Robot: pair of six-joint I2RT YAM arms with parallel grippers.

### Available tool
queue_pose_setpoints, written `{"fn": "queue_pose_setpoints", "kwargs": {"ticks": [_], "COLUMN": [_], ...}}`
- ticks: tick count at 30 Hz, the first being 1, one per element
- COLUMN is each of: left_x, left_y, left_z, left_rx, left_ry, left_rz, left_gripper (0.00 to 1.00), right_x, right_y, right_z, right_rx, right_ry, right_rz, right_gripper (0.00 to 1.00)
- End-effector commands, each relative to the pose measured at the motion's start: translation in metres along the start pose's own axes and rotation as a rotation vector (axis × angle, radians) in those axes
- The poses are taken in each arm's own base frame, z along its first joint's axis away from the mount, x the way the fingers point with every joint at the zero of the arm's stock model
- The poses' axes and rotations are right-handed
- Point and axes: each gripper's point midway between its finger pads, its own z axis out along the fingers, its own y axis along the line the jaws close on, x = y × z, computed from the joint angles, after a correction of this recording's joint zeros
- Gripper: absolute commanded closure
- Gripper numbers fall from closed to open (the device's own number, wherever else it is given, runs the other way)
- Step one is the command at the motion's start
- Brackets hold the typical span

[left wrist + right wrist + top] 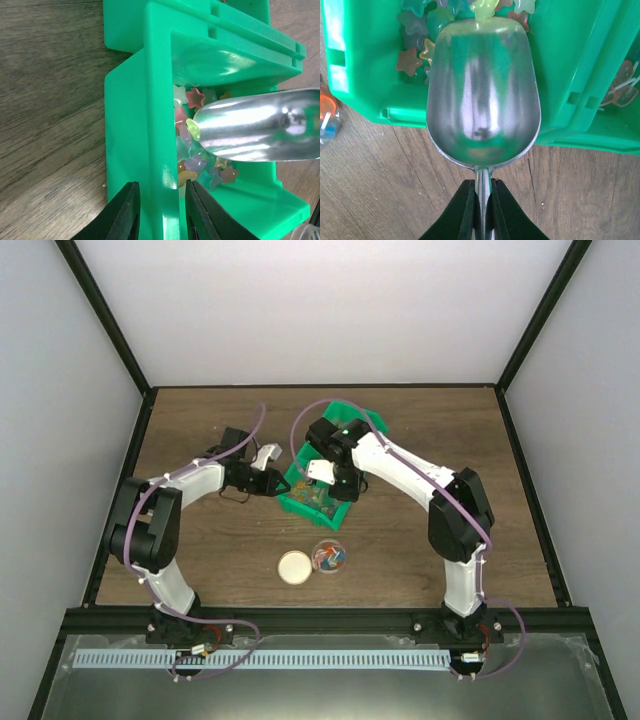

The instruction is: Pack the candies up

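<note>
The candies (pixel 196 161) are small star-shaped sweets in mixed colours, piled in the near compartment of a green bin (pixel 303 483). They also show in the right wrist view (pixel 418 41). My right gripper (pixel 482 201) is shut on the handle of a metal scoop (pixel 482 95). The scoop bowl is empty and its tip touches the pile, with a yellow-green candy (pixel 484 7) at its lip. My left gripper (pixel 162 212) is closing on the bin's left wall (pixel 150 125). The clear jar (pixel 329 558) holds some candies and stands in front of the bin.
A tan round lid (pixel 294 567) lies left of the jar. The bin's far compartment (pixel 620 80) holds orange sweets on sticks. The jar's edge shows in the right wrist view (pixel 327 117). Black frame rails border the wooden table (pixel 200 540).
</note>
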Motion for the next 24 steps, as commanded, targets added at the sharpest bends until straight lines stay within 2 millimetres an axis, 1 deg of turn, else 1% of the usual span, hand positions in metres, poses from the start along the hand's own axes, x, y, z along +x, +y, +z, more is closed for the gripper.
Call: {"fn": "queue_pose_setpoints", "kwargs": {"ticks": [1, 4, 8, 12, 14, 17, 20, 24], "left_x": [-0.002, 0.000, 0.002, 0.003, 0.003, 0.004, 0.003, 0.003], "left_y": [-0.007, -0.006, -0.009, -0.012, -0.013, -0.013, -0.013, -0.013], "left_z": [-0.001, 0.002, 0.005, 0.007, 0.007, 0.006, 0.006, 0.006], "left_rx": [0.016, 0.023, 0.036, 0.044, 0.049, 0.044, 0.043, 0.041], "left_ry": [-0.019, -0.007, 0.004, 0.009, 0.011, 0.009, 0.008, 0.007], "left_rz": [0.016, 0.009, 0.010, 0.013, 0.012, 0.011, 0.010, 0.009], "left_gripper": [0.75, 0.86, 0.95, 0.96, 0.96, 0.96, 0.96, 0.96], "right_x": [0.006, 0.003, -0.006, -0.009, -0.011, -0.014, -0.006, 0.000], "right_y": [0.024, 0.030, 0.035, 0.043, 0.042, 0.035, 0.032, 0.013], "right_z": [0.026, 0.038, 0.045, 0.053, 0.056, 0.048, 0.036, 0.013], "right_rx": [-0.104, -0.146, -0.180, -0.217, -0.211, -0.184, -0.163, -0.095], "right_ry": [0.095, 0.109, 0.101, 0.107, 0.115, 0.094, 0.083, 0.042], "right_rz": [-0.034, -0.023, -0.019, -0.014, -0.012, -0.010, 0.005, 0.037], "right_gripper": [0.99, 0.99, 0.99, 0.99, 0.99, 0.99, 0.99, 0.99]}}
